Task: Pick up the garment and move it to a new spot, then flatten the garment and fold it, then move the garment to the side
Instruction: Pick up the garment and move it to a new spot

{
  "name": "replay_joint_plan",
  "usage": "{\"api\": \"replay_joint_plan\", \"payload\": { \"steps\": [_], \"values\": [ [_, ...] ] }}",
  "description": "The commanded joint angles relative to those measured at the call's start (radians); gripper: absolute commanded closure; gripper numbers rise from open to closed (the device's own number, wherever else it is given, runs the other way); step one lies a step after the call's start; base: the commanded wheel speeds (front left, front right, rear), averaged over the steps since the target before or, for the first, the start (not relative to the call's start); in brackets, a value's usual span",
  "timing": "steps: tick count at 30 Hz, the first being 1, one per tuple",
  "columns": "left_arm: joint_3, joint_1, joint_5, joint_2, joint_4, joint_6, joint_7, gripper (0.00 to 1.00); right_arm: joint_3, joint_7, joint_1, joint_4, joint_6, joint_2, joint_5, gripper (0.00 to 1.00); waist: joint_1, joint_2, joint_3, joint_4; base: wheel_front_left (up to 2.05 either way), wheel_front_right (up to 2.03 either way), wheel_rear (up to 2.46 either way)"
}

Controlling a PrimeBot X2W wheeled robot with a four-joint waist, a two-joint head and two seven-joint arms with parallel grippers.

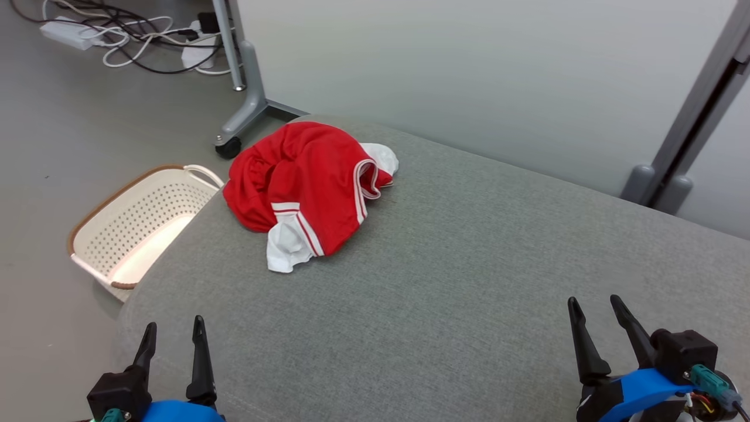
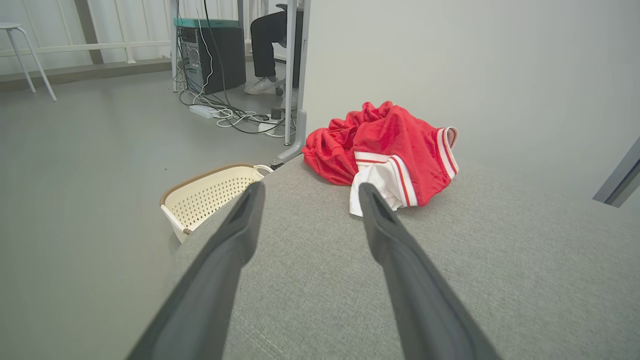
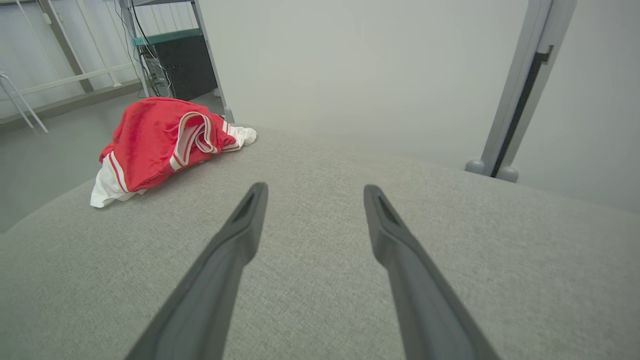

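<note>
Looking down from the head camera, I have both grippers low over the near edge of the grey cushion (image 1: 469, 264). The left gripper (image 1: 176, 322) sits by the near left corner and the right gripper (image 1: 593, 299) toward the near right. Each has its two dark fingers spread apart with nothing between them, and only bare fabric lies ahead of the tips. Neither one touches the cushion.

Further out, the garment (image 1: 304, 181) lies crumpled in a heap at the cushion's far left corner, well apart from both grippers. It is red with white striped trim. One white end spills toward the near side and another pokes out on the far side.

On the floor just beside the cushion's left edge stands a cream perforated basket (image 1: 135, 223) with a brown rim, close to the garment. Past the far left corner I see a grey wheeled leg (image 1: 246, 94) and a tangle of cables (image 1: 135, 35). A pale panel (image 1: 469, 70) runs behind the far edge. In the left wrist view, a person's shoe (image 2: 260, 86) rests by a dark computer tower (image 2: 205, 57), and a white stool (image 2: 20, 50) stands far off.
</note>
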Motion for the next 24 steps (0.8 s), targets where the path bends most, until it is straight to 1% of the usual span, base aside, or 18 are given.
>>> {"api": "replay_joint_plan", "payload": {
  "steps": [1,9,13,17,20,24],
  "values": [
    [0.004,0.007,0.001,0.008,-0.003,0.003,0.003,0.00,-0.001,-0.005,-0.005,0.004,0.000,-0.005,0.005,0.00,0.0000,0.0000,0.002,0.010,0.00,0.00,0.00],
    [0.006,0.020,0.005,0.020,-0.021,0.017,0.004,0.00,0.014,-0.011,-0.022,0.021,0.000,-0.005,0.013,0.00,0.0000,0.0000,0.010,0.023,0.00,0.00,0.00],
    [0.000,0.011,0.004,0.021,-0.023,0.018,0.008,0.00,0.010,-0.014,-0.018,0.026,0.000,-0.005,0.014,0.00,0.0000,0.0000,0.014,0.023,0.00,0.00,0.00],
    [0.001,-0.034,-0.004,0.029,-0.031,0.010,0.025,0.00,0.008,-0.013,-0.021,0.023,0.000,-0.005,0.016,0.00,0.0000,0.0000,0.026,0.016,0.00,0.00,0.00],
    [0.007,-0.092,-0.007,0.046,-0.038,0.006,0.063,0.00,0.002,-0.010,-0.025,0.014,0.000,-0.005,0.010,0.00,0.0000,0.0000,0.043,0.013,0.00,0.00,0.00],
    [0.003,-0.243,-0.021,0.077,-0.026,-0.027,0.164,0.00,0.002,0.002,-0.034,-0.003,0.000,-0.005,-0.003,0.00,0.0000,0.0000,0.071,0.009,0.00,0.00,0.00]
  ]
}}
